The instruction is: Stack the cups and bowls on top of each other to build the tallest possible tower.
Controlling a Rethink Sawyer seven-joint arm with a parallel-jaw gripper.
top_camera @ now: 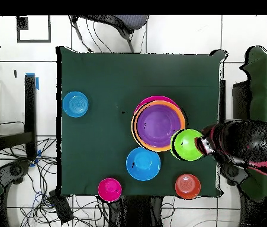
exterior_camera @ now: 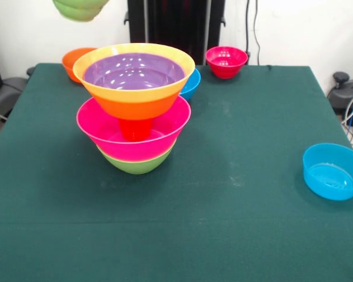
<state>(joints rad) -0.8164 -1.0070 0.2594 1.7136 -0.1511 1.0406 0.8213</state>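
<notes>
Hand: hand [top_camera: 203,145] at the end of the red and black arm [top_camera: 242,148], pinching the rim of the small green bowl [top_camera: 188,145]; in the front view only that bowl's underside shows at the top edge, hanging in the air, and the hand itself is out of frame.
Small green bowl: held off the surface, just beside the tower, its edge overlapping the tower's rim in the overhead view.
Tower: next to the held bowl, away from the arm; medium green bowl [exterior_camera: 135,163] lowest, large pink bowl [exterior_camera: 133,130] in it, orange cup [exterior_camera: 135,128] standing upright inside the pink one, large orange bowl [exterior_camera: 133,79] resting on the cup, purple bowl [exterior_camera: 133,71] nested inside that.
Medium blue bowl: [top_camera: 143,164] on the surface near the hand, just beside the tower.
Small orange bowl: [top_camera: 187,186] on the surface near the hand, by the table's edge.
Small red bowl: [top_camera: 109,189] farther from the hand, beyond the medium blue one.
Small blue bowl: [top_camera: 75,104] well apart from the hand, alone on the far side of the tower.
Surface: dark green cloth [exterior_camera: 235,188].
</notes>
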